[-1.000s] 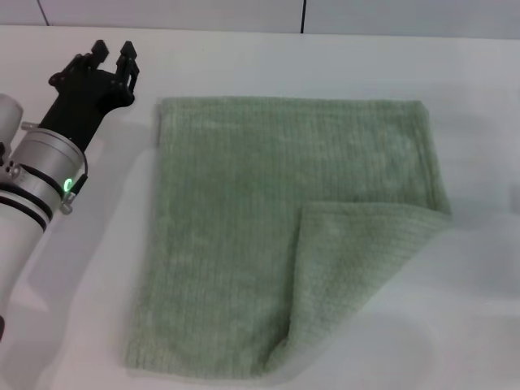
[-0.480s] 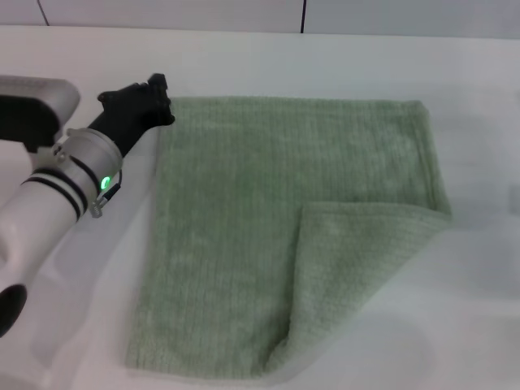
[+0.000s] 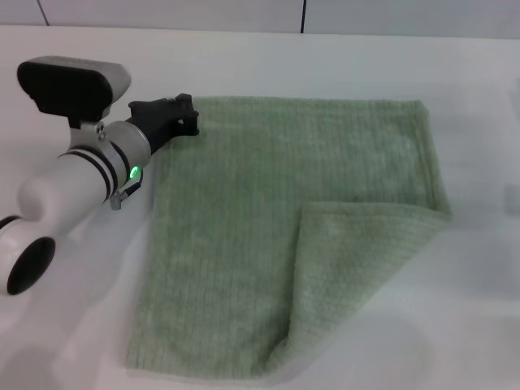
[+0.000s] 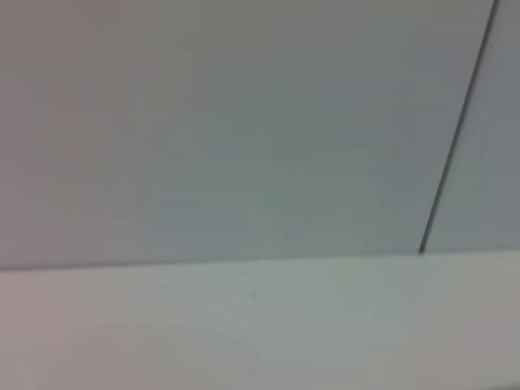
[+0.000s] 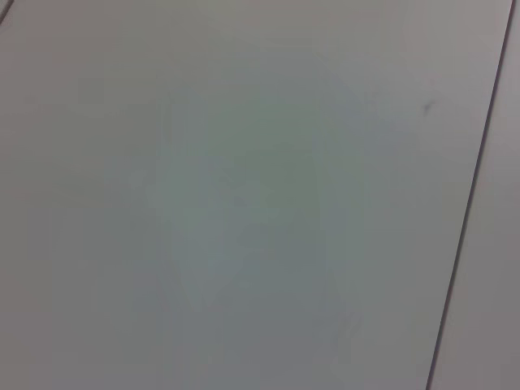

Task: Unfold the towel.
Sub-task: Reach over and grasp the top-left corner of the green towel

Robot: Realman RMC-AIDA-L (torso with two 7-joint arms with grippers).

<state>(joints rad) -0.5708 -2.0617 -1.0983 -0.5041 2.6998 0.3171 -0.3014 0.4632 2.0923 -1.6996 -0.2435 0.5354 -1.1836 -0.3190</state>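
One corner of towel folded over on worktop. Left gripper at far-left corner, aperture unclear. Next: reach folded flap, peel outward.

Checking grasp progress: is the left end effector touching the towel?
Cannot tell. In the head view the left end effector overlaps the towel at its far-left corner, but height is unclear.
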